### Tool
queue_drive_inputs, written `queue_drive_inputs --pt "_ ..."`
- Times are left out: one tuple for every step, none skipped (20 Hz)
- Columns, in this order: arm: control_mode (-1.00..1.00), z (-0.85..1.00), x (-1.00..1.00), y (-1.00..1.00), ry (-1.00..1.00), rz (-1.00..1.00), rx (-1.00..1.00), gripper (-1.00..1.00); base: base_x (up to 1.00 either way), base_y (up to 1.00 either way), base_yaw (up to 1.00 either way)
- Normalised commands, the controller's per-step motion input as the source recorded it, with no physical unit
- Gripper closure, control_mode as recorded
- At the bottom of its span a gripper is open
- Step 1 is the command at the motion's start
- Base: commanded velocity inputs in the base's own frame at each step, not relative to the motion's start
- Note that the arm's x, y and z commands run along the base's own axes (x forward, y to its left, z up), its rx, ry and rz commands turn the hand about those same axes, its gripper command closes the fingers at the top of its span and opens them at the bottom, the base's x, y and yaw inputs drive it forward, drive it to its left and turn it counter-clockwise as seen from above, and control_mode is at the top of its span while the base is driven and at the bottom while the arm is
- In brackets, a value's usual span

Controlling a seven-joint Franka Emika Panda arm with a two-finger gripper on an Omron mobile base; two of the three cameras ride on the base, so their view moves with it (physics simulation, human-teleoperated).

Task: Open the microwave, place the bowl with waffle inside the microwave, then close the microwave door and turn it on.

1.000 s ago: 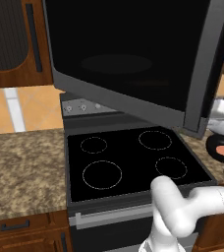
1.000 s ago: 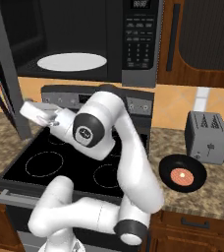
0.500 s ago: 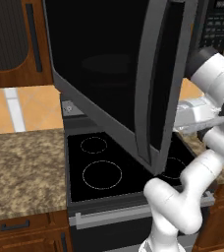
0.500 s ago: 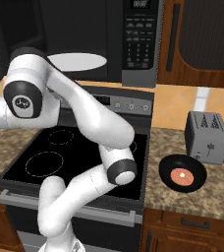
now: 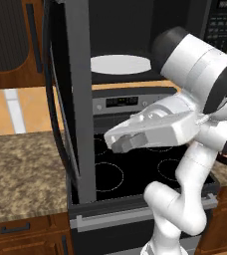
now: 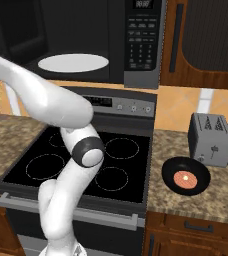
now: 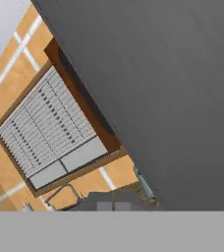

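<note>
Door wide open; the small shallow black bowl [image 6: 186, 176] beside the grey toaster [image 6: 210, 138] looks light, rigid; grab its rim; the gripper [image 5: 116, 145] is closed, empty.

Evenly lit rendered kitchen, moderately bright, with no visible lamp. Soft shading darkens the microwave [image 6: 86, 42] cavity around its pale turntable plate [image 5: 120, 64]. No glare or blur; edges look slightly coarse, with no lens distortion.
</note>
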Motion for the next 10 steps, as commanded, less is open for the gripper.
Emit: queue_drive_inputs --pt "-1.00 -0.14 -0.51 -1.00 -0.17 -0.24 0.31 1.00 0.00 0.00 0.00" --pt "-1.00 -0.21 -0.36 -1.00 -0.17 -0.24 0.35 1.00 0.00 0.00 0.00" --pt "-1.00 -0.26 -0.19 -1.00 -0.14 -0.26 0.37 1.00 0.00 0.00 0.00" --pt "-1.00 -0.50 -0.16 -1.00 -0.26 -0.19 0.43 1.00 0.00 0.00 0.00" --pt "-1.00 -0.56 -0.21 -1.00 -0.26 -0.11 0.47 1.00 0.00 0.00 0.00" --pt "-1.00 -0.61 -0.34 -1.00 -0.25 -0.11 0.48 1.00 0.00 0.00 0.00" --pt "-1.00 -0.59 -0.47 -1.00 -0.25 -0.13 0.43 1.00 0.00 0.00 0.00" --pt "-1.00 -0.64 -0.58 -1.00 -0.21 -0.12 0.31 1.00 0.00 0.00 0.00" --pt "-1.00 -0.71 -0.53 -1.00 -0.10 -0.17 0.30 1.00 0.00 0.00 0.00" --pt "-1.00 -0.84 -0.51 -1.00 -0.06 -0.24 0.25 1.00 0.00 0.00 0.00"
